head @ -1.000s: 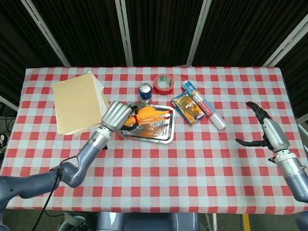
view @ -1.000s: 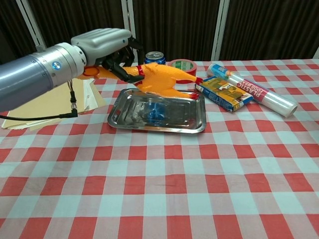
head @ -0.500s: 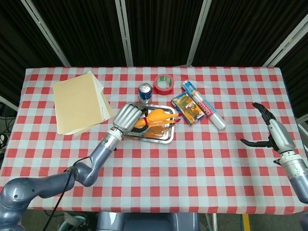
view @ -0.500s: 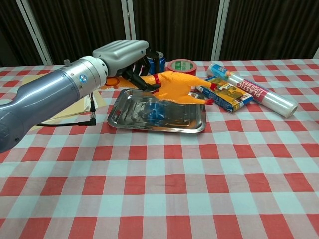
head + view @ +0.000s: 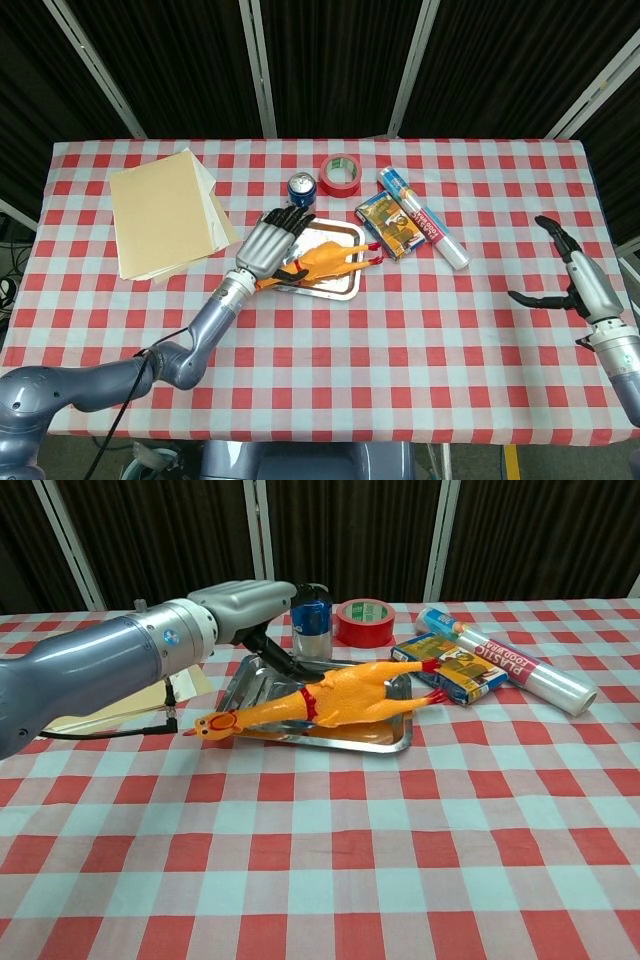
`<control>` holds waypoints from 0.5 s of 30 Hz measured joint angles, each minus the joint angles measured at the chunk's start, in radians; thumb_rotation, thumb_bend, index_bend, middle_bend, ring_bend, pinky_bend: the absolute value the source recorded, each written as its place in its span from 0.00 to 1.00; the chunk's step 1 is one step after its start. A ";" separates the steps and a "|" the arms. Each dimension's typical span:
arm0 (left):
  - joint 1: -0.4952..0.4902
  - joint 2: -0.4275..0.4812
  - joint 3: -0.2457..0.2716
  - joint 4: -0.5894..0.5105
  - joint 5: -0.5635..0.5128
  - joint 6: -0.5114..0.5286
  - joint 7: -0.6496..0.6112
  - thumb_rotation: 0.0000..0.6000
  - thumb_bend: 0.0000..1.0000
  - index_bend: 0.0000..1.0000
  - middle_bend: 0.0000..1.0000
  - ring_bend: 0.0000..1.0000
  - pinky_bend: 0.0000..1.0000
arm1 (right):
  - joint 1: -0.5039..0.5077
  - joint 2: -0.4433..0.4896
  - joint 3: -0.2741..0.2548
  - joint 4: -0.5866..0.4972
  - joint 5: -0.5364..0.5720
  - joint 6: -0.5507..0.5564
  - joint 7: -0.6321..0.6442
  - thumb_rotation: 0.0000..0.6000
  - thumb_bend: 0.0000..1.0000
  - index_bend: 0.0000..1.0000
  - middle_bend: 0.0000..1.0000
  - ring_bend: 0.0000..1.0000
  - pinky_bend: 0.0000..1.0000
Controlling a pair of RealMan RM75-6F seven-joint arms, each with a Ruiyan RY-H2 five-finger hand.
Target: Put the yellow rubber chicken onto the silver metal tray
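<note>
The yellow rubber chicken [image 5: 325, 258] [image 5: 345, 695] lies on its side across the silver metal tray [image 5: 332, 288] [image 5: 382, 743]. Its head hangs over the tray's front left edge and its feet point at the right rim. My left hand [image 5: 270, 240] [image 5: 245, 600] hovers over the tray's left back part with fingers spread, holding nothing. Whether a fingertip still touches the chicken's back is unclear. My right hand [image 5: 575, 275] stays far off at the table's right edge, open and empty; the chest view does not show it.
Behind the tray stand a blue can [image 5: 301, 187] [image 5: 312, 620] and a red tape roll [image 5: 340, 174] [image 5: 364, 620]. To its right lie a printed box [image 5: 390, 225] [image 5: 450, 665] and a plastic wrap roll [image 5: 425, 220] [image 5: 520, 670]. Tan folders [image 5: 165, 212] lie at the left.
My left hand carried the chicken rightward over the tray, let it go and spread its fingers. The chicken now lies on the tray. My right hand drifted slightly right.
</note>
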 measured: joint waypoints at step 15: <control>0.130 0.211 -0.005 -0.270 0.038 0.144 -0.051 1.00 0.08 0.03 0.05 0.00 0.06 | -0.016 -0.011 0.019 0.017 0.024 0.053 -0.063 0.87 0.13 0.00 0.01 0.00 0.00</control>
